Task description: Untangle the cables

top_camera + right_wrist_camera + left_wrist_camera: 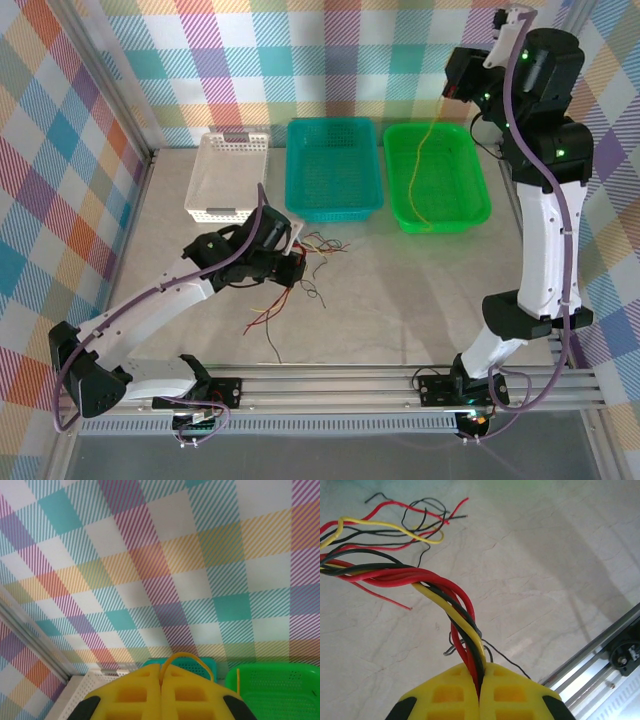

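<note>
Top external view: left arm reaches from the near-left corner to mid-desk. Left end effector point(296, 258) is held well above the desk point(400, 300), at the tangle of cables point(312, 248). Red, black and yellow strands fan out to the right of it and trail toward the near side. The loose ends lie on the desk surface.

Left wrist view: left end effector point(480, 674) is fully closed, with the yellow fingers point(447, 692) pressed together on a twisted bundle of the cables point(445, 587). The bundle leaves the fingertips, runs up and bends left. Further strands loop loosely on the desk point(545, 555) beyond it. One thin black strand trails off to the right near the aluminium rail point(600, 650).

Top external view: right arm is raised high at the far right. Right end effector point(450, 92) is above the far edge of the green basket point(478, 190). A single yellow cable point(417, 160) hangs from it, and its lower end hangs in the air over the basket. The teal basket point(333, 205) sits just left of the green one, and the white basket point(228, 210) is left of that.

Right wrist view: right end effector point(161, 672) is nearly closed, pinching the yellow cable point(186, 655), which arcs in a small loop just above the tips. A short length of yellow strand also shows over the green basket point(285, 685). Checked wall behind.
</note>
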